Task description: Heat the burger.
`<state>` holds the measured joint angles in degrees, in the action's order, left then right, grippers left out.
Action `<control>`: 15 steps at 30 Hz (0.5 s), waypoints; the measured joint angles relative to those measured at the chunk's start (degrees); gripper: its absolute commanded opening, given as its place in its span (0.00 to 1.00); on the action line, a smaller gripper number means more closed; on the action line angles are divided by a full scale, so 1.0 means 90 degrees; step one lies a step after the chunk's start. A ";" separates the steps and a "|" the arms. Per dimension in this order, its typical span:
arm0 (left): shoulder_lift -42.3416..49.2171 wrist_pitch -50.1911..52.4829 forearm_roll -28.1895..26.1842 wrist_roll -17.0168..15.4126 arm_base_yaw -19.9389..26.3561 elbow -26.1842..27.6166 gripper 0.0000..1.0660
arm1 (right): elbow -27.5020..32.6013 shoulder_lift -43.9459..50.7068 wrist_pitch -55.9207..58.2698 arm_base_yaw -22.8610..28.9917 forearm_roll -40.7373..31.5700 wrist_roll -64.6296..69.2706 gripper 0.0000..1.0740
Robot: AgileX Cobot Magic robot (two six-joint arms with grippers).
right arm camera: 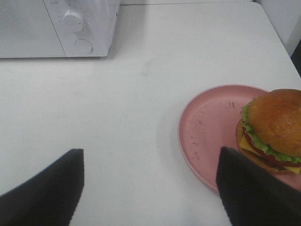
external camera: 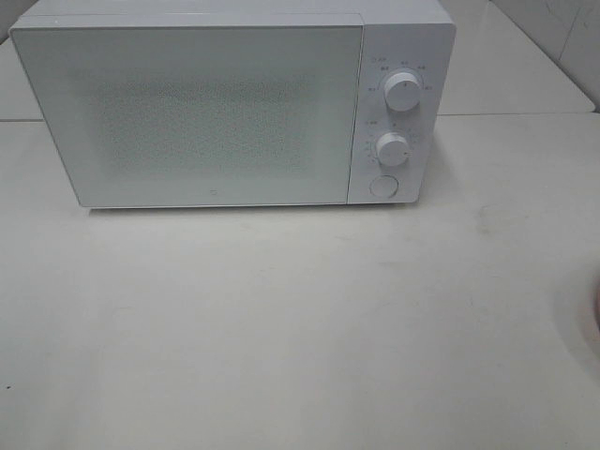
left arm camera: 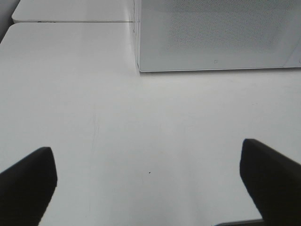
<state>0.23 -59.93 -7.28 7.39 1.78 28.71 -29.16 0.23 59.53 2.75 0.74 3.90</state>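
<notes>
The burger sits on the pink plate, well apart from the closed microwave; the left gripper and right gripper hang spread and empty, likely ready for the door first.

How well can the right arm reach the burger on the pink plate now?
Probably yes: the right gripper is open, and the burger sits uncovered on the pink plate close ahead, with only bare table between.

Left gripper: jaws spread wide, nothing between them, above the white table. White microwave, door closed, occupies the frame's upper right, well apart from the fingers.
</notes>
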 measured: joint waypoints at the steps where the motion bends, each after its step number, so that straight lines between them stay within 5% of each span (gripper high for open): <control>1: 0.0000 0.0000 0.0000 0.0000 0.0000 0.0000 0.92 | 0.0000 0.0000 0.0000 0.0000 0.0000 0.0000 0.71; 15: 0.0000 0.0000 0.0000 0.0000 0.0000 0.0000 0.92 | 0.0000 0.0000 0.0000 0.0000 0.0000 0.0000 0.71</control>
<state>0.23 -59.93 -7.28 7.39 1.78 28.71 -29.16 0.23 59.53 2.75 0.74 3.90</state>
